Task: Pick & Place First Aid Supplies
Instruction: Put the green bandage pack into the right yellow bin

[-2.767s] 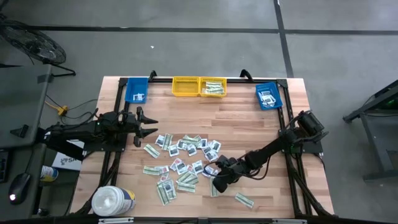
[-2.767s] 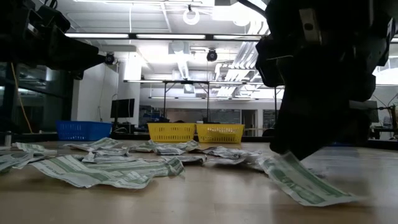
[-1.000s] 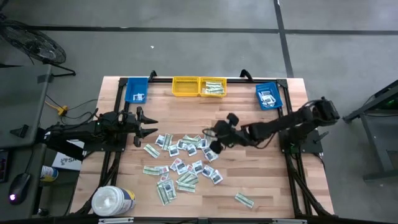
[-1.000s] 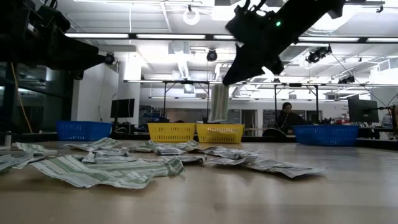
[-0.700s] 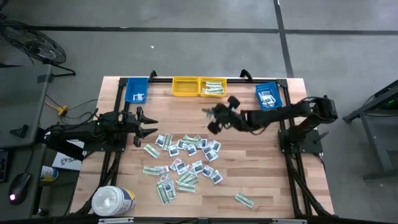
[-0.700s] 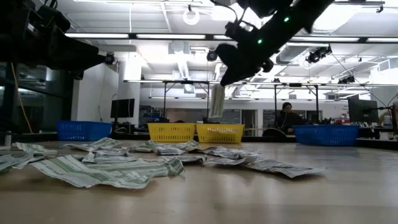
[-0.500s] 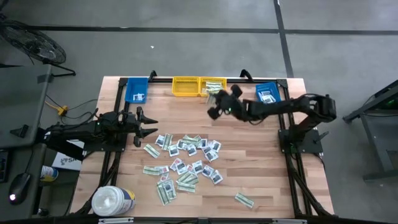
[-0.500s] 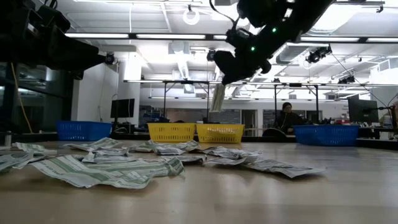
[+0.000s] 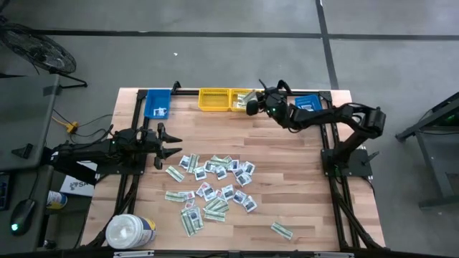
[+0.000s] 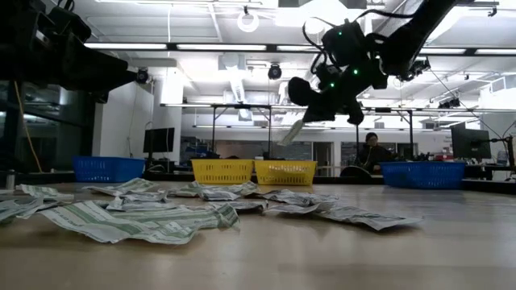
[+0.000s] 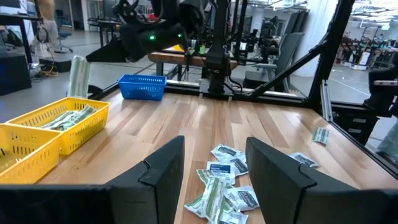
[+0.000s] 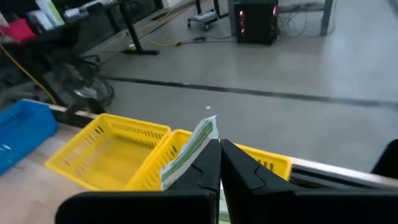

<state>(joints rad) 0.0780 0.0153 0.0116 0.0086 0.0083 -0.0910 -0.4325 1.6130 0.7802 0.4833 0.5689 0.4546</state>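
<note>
The first aid supplies, small flat paper packets (image 9: 215,183), lie spread over the middle of the table, with one stray packet (image 9: 282,230) near the front edge. My right gripper (image 9: 252,105) is at the far edge, above the right yellow bin (image 9: 246,100), and is shut on one long pale green strip packet (image 10: 292,133). That bin holds a few green strips; the left yellow bin (image 9: 214,99) beside it looks bare. My left gripper (image 9: 176,145) waits open and level at the table's left side, with nothing between its fingers. My right gripper pinches the strip between its two shut fingers, near one end (image 12: 198,146). The fingers come nearly level from the table's right side. The rest of the strip (image 11: 78,74) hangs slanting below and beyond the fingertips, lifted clear above the yellow bin.
Blue bins stand at the far left (image 9: 158,104) and far right (image 9: 310,110), each with a few white packets. A big white tub (image 9: 131,231) lies at the near left corner. Bare wood shows on the right half of the table.
My right gripper, still shut on the strip, has swung from above the pile toward the table's far edge until it is over the right yellow bin. Its wrist has rolled, so the strip, which hung straight down, now slants. My left arm has kept still.
</note>
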